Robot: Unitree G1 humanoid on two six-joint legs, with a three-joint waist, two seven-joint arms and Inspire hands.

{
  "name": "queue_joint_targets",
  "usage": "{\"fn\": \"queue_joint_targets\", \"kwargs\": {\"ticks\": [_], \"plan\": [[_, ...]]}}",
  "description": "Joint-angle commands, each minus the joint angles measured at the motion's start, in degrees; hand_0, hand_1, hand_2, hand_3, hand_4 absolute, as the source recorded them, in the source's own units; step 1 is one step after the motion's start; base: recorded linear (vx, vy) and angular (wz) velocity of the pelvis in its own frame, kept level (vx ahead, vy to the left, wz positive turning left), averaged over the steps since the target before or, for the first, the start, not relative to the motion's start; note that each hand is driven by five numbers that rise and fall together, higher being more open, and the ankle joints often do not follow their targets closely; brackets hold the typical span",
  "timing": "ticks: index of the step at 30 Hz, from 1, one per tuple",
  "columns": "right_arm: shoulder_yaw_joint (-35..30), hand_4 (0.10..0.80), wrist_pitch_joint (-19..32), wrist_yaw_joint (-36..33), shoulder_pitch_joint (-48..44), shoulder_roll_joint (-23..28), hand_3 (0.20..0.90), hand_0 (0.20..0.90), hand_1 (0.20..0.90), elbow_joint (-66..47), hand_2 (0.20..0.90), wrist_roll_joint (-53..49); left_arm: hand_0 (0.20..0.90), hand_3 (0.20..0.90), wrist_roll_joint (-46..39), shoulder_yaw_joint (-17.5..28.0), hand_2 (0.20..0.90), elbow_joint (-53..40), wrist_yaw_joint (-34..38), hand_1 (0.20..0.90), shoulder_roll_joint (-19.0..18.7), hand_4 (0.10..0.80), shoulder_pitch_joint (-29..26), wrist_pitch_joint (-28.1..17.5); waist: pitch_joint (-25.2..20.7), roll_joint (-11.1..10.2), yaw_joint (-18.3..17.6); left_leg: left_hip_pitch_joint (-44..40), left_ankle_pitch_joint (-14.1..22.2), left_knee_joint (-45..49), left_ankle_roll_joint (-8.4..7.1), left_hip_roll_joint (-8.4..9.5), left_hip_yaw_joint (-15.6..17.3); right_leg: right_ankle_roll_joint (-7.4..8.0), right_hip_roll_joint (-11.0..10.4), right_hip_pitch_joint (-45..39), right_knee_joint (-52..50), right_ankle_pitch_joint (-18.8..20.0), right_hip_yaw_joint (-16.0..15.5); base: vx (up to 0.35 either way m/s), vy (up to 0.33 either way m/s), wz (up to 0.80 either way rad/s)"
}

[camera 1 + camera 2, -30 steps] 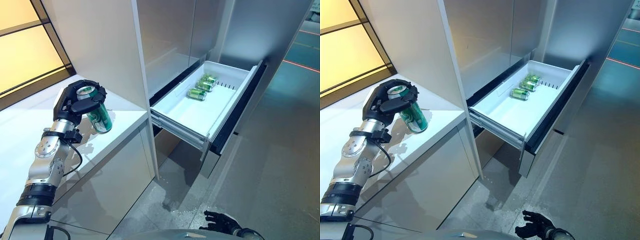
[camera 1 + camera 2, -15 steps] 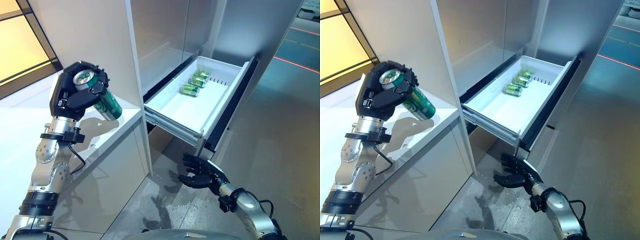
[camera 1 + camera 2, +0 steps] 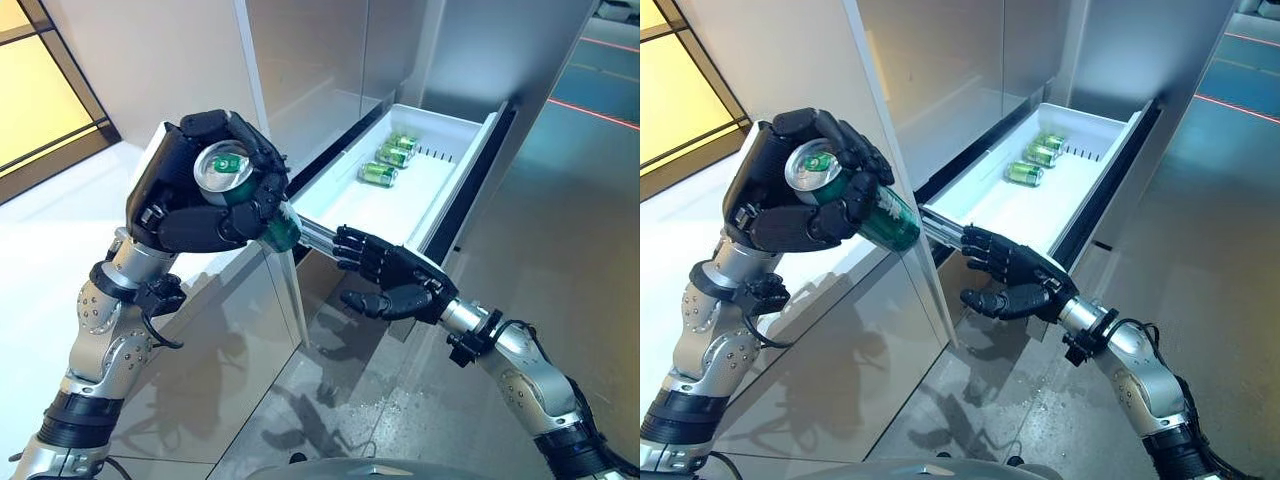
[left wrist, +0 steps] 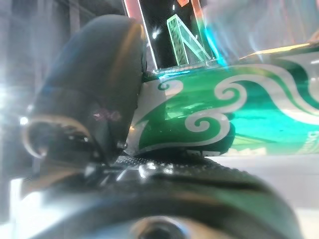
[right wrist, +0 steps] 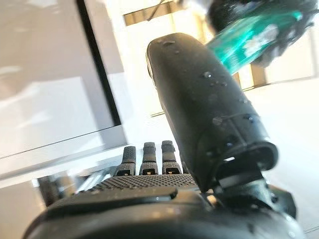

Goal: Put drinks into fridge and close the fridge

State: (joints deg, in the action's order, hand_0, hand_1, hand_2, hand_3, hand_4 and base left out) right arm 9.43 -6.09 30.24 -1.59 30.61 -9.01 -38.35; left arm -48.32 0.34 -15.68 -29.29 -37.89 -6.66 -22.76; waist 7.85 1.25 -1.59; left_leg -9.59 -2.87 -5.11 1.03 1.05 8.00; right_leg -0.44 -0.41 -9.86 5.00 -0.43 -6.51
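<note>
My left hand is shut on a green can, held up in the air beside the white counter, its silver top facing me. The can's green side with white swirls shows in the left wrist view. My right hand is open, fingers spread, in front of the open white fridge drawer, just below the can; it also shows in the right wrist view. Green cans lie at the back of the drawer.
The tall grey fridge stands behind the drawer. The drawer's dark front panel sticks out over the grey floor. A window is at the far left.
My left hand has carried the can up and right, off the counter toward the drawer. My right hand has risen from near the floor to just in front of the drawer.
</note>
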Motion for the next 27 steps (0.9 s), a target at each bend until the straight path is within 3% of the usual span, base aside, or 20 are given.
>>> {"fn": "queue_joint_targets", "kwargs": {"ticks": [1, 6, 10, 15, 27], "plan": [[-2.0, 0.800, 8.0, -0.8, -8.1, -0.4, 0.900, 0.900, 0.900, -7.7, 0.900, -7.0, 0.300, 0.200, -4.5, 0.2, 0.300, -3.2, 1.1, 0.300, -2.1, 0.100, -8.2, -2.8, -3.8, -0.4, 0.3, -1.0, 6.3, 0.2, 1.86, 1.80, -2.6, 3.09, -0.3, 2.3, -4.1, -3.1, -0.6, -0.031, -0.027, -0.01], [-0.1, 0.800, 3.7, -0.3, -11.3, -0.1, 0.900, 0.900, 0.900, -8.4, 0.900, -6.8, 0.300, 0.200, -3.6, -3.2, 0.300, -3.3, 0.9, 0.300, -1.7, 0.100, -11.0, -0.4, -3.7, -0.6, 0.3, -0.7, 6.1, 0.3, 1.71, 1.94, -2.8, 3.08, -0.3, 2.3, -3.9, -2.7, -0.8, -0.035, -0.020, 0.00], [3.0, 0.800, 2.3, 0.4, -14.1, 3.6, 0.900, 0.900, 0.900, -8.0, 0.900, -3.1, 0.300, 0.200, -3.2, -6.0, 0.300, -3.3, 1.8, 0.300, -2.6, 0.100, -13.4, 1.3, -3.8, -0.9, 0.4, -0.7, 5.9, 0.3, 1.60, 2.06, -3.0, 3.01, -0.3, 2.3, -3.6, -2.5, -0.9, -0.009, -0.005, 0.00], [6.9, 0.800, -4.1, 3.2, -19.3, 8.6, 0.900, 0.900, 0.900, -8.0, 0.900, -3.6, 0.300, 0.200, -2.4, -9.1, 0.300, -1.9, 2.2, 0.300, -4.8, 0.100, -16.6, 3.1, -3.9, -1.5, 0.5, -0.6, 5.7, 0.2, 1.35, 2.16, -3.4, 2.96, -0.2, 2.1, -3.4, -2.2, -1.0, -0.004, -0.006, 0.00], [12.6, 0.800, -8.0, 2.8, -26.5, 11.8, 0.900, 0.900, 0.900, -6.0, 0.900, -9.1, 0.300, 0.200, -2.9, -13.7, 0.300, 2.4, 2.3, 0.300, -7.1, 0.100, -20.7, 2.2, -4.1, -2.0, 0.8, -0.6, 5.4, 0.1, 1.03, 2.27, -3.8, 3.01, 0.0, 1.7, -2.6, -1.6, -1.0, -0.002, -0.004, 0.01]]}}
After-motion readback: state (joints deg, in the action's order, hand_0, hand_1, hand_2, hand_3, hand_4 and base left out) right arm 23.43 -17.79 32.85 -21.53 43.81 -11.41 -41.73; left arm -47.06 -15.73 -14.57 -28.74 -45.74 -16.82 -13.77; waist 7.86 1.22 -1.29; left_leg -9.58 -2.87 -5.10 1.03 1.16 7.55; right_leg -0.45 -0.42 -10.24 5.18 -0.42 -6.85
